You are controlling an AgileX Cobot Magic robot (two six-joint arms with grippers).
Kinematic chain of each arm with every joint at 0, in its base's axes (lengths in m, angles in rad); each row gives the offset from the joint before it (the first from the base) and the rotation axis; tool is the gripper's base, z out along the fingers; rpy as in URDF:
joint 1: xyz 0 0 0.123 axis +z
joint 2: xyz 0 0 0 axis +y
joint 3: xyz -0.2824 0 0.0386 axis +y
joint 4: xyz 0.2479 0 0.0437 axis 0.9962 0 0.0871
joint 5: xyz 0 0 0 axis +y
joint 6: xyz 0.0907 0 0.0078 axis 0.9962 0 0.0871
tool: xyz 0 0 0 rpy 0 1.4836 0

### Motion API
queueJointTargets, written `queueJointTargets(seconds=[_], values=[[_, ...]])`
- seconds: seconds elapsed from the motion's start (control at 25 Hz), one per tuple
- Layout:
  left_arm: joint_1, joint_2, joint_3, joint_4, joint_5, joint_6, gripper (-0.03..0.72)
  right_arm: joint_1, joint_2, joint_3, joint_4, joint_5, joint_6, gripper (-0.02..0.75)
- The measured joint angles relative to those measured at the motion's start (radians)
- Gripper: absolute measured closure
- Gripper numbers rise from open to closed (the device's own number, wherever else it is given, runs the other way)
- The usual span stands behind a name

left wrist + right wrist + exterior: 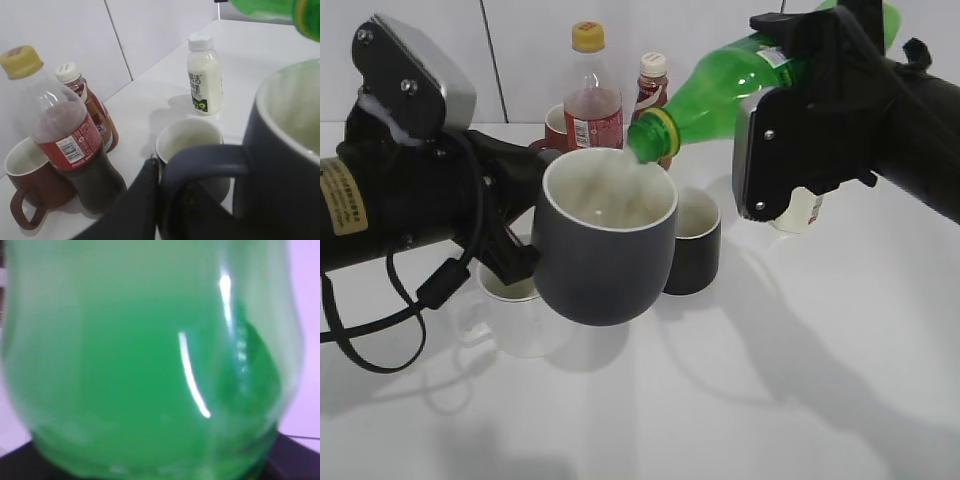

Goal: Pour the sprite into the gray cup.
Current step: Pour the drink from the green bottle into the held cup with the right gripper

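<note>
The gray cup (605, 235) hangs above the table, upright, held by its handle (205, 160) in my shut left gripper (515, 250). Its white inside shows. The sprite (720, 90) is a green bottle tipped neck-down to the left, its open mouth (645, 135) just over the cup's far rim. My right gripper (800, 60) is shut round the bottle's body. The right wrist view is filled by blurred green bottle (150, 360). In the left wrist view the cup's rim (285, 115) is at right and the bottle's neck (300, 12) at top right.
On the table stand a black mug (695, 245), a white mug (515, 310), a dark red mug (30, 175), a red-labelled cola bottle (592, 95), a small brown bottle (650, 85) and a small white milk bottle (204, 75).
</note>
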Motion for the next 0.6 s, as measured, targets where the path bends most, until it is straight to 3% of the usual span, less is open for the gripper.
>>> queueJointTargets(seconds=[0.32, 0.6], values=[[0.0, 0.0, 0.0, 0.0, 0.0, 0.0, 0.635, 0.0, 0.0, -0.001, 0.038, 0.061, 0.13, 0.319], [0.0, 0.0, 0.0, -0.005, -0.057, 0.0, 0.635, 0.0, -0.008, -0.001, -0.048, 0.234, 0.6, 0.319]])
